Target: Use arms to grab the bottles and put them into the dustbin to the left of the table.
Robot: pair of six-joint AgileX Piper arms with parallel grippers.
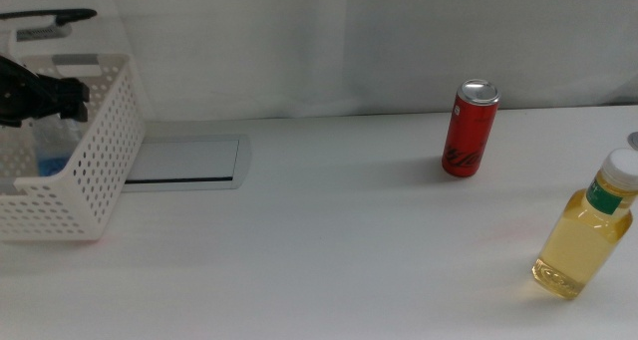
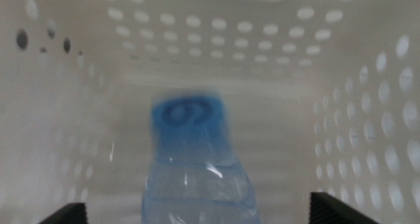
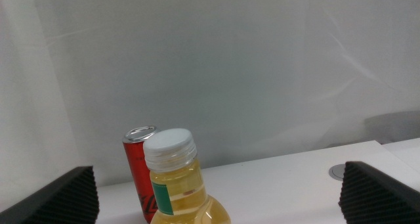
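Observation:
My left gripper (image 1: 45,99) hangs over the white dustbin (image 1: 95,170) at the table's left end. In the left wrist view, the left gripper (image 2: 200,211) is open with its jaws far apart. Between and beyond them lies a blurred clear water bottle (image 2: 197,178) with a blue cap, inside the dustbin (image 2: 367,119). Its blue cap shows through the dustbin's holes (image 1: 55,165). A red can (image 1: 470,129) stands upright at the back right. A yellow bottle (image 1: 586,232) with a white cap stands at the right edge. My right gripper (image 3: 216,171) is open, with the yellow bottle (image 3: 180,184) between its jaws and untouched. The red can (image 3: 136,168) stands behind it.
A grey metal panel (image 1: 189,161) lies flush in the white table (image 1: 319,270) just right of the dustbin. A small grey round fitting (image 3: 338,172) sits in the tabletop near the right edge. A white curtain closes off the back.

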